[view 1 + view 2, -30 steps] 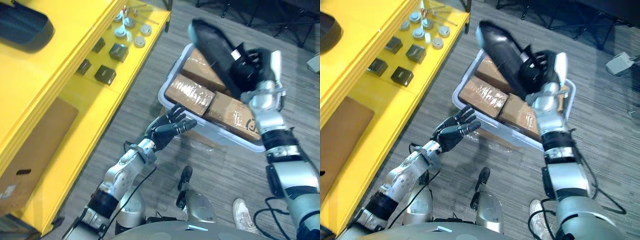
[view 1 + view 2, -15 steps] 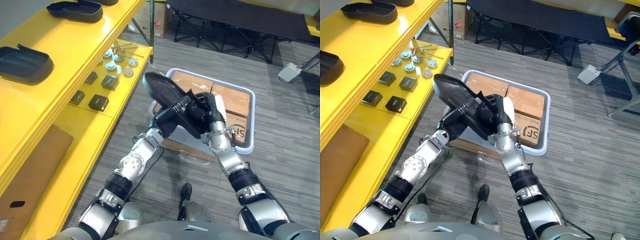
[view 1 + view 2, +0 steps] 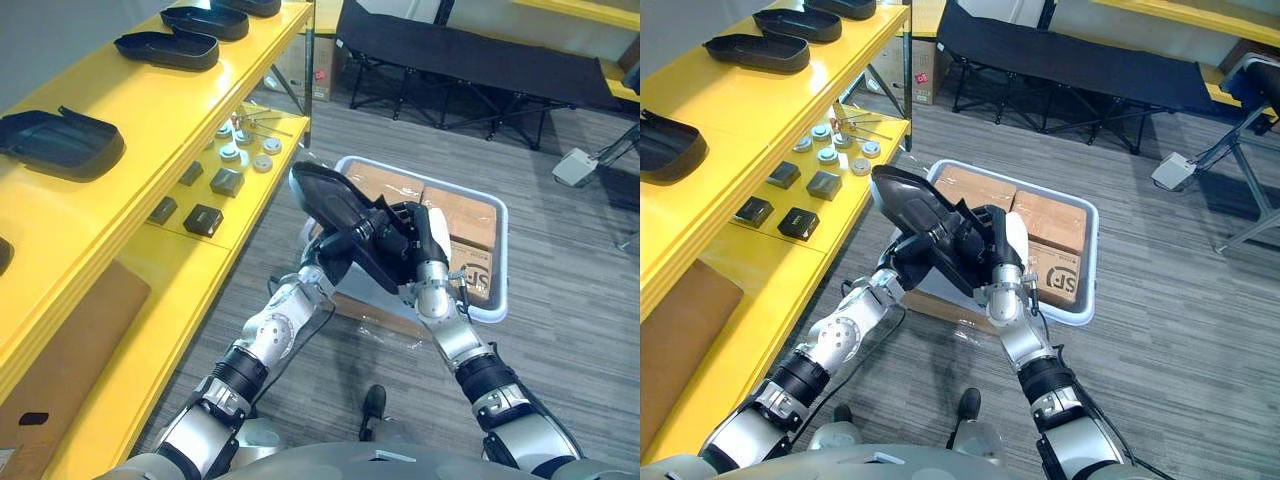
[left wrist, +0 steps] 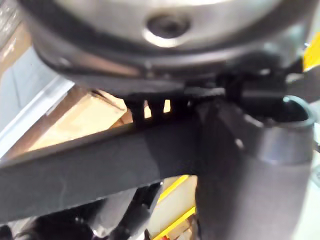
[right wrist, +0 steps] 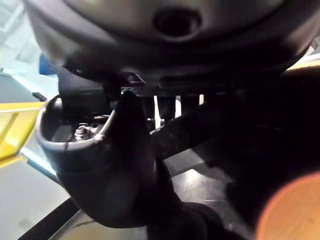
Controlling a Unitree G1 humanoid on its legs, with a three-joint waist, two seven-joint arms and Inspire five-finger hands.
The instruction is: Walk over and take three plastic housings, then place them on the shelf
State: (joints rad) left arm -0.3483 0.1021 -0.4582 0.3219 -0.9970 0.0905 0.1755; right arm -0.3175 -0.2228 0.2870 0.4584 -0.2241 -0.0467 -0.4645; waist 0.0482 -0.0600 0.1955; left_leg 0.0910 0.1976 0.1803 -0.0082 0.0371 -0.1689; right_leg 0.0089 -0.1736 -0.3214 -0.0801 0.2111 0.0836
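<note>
While housing (image 3: 330, 200) is held, boxes (image 3: 470, 215) fill the bin (image 3: 503, 255).

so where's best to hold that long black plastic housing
Grip the long black plastic housing at its lower end, a hand from each side, as the left hand and right hand do: its upper end juts up free, so a low two-sided hold steadies it.
</note>
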